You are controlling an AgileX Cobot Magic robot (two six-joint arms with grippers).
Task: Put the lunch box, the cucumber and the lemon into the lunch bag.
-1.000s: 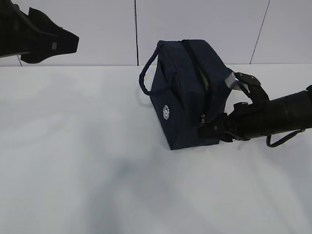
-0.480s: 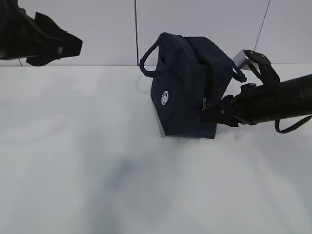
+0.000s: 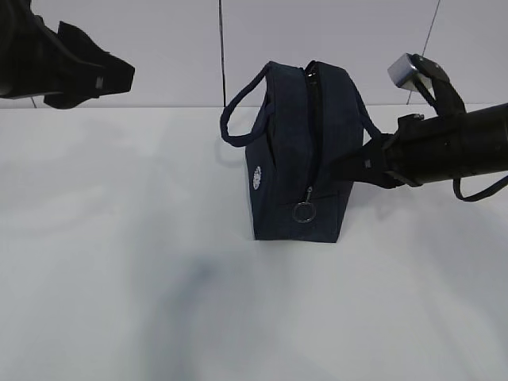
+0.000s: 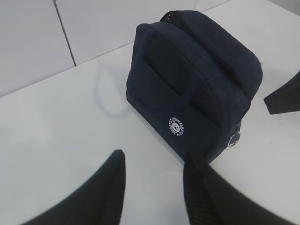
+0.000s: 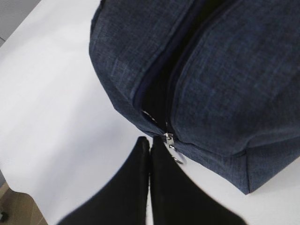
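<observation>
Item: lunch bag [image 3: 295,159], dark navy fabric, standing upright on the white table [image 3: 119,278] just right of centre, near the back wall. Two loop handles; one [image 3: 238,111] arches out toward 9 o'clock. Round white logo [image 4: 176,126] on the side panel. Zipper ends low on the near end face, where its silver ring pull [image 3: 302,212] hangs.

Right gripper [image 5: 150,145]: fingers pressed together, nothing visibly between them; tips just beside the zipper slider, at the bag's 3 o'clock in the exterior view. Contact with the pull cannot be told for certain.

Left gripper [image 4: 152,171]: jaws partly spread, empty, raised at far 10 o'clock, well apart from the bag.
</observation>
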